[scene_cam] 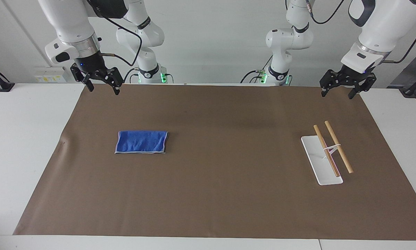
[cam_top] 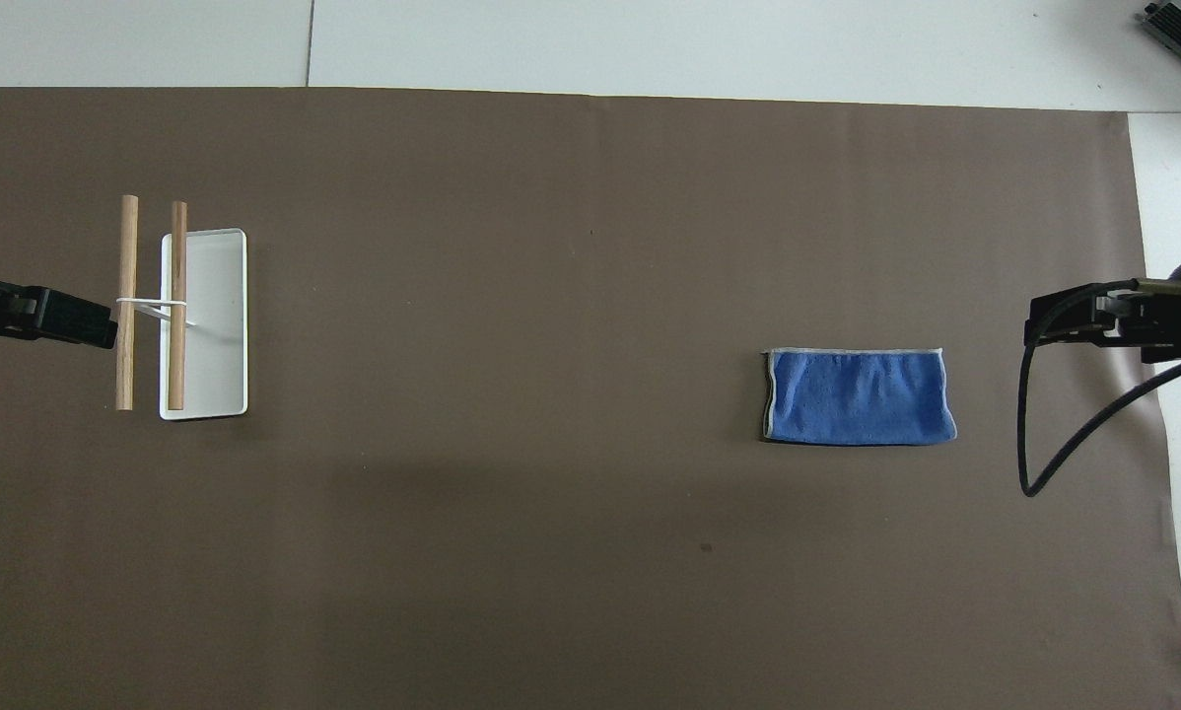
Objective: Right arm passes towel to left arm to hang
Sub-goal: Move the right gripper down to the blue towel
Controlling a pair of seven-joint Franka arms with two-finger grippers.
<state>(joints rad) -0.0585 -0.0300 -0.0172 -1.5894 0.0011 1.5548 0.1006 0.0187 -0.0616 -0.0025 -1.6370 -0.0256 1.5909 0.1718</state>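
White walls back a white table (scene_cam: 27, 146) with a brown mat (scene_cam: 222, 194) over most of it, and I have both arms parked high. From the mat I move down in size: the right arm (scene_cam: 72, 24) holds its gripper (scene_cam: 101, 85) over the mat's edge by the robots, fingers spread and empty; the left arm (scene_cam: 385, 24) waits with its gripper (scene_cam: 339, 87) over the matching corner, spread too. A rack (scene_cam: 327, 152) with two wooden bars on a white base stands at the left arm's end. Last, the towel (scene_cam: 141, 141) lies flat on the mat toward the right arm's end, untouched.

It looks light, soft and floppy to me; I'd pinch a short edge through all layers so it drapes rather than unfolds.

Only the facing view shows gripper height and spread; overhead, just their tips show, but the towel's (cam_top: 857, 396) folded outline and grey edging read better.
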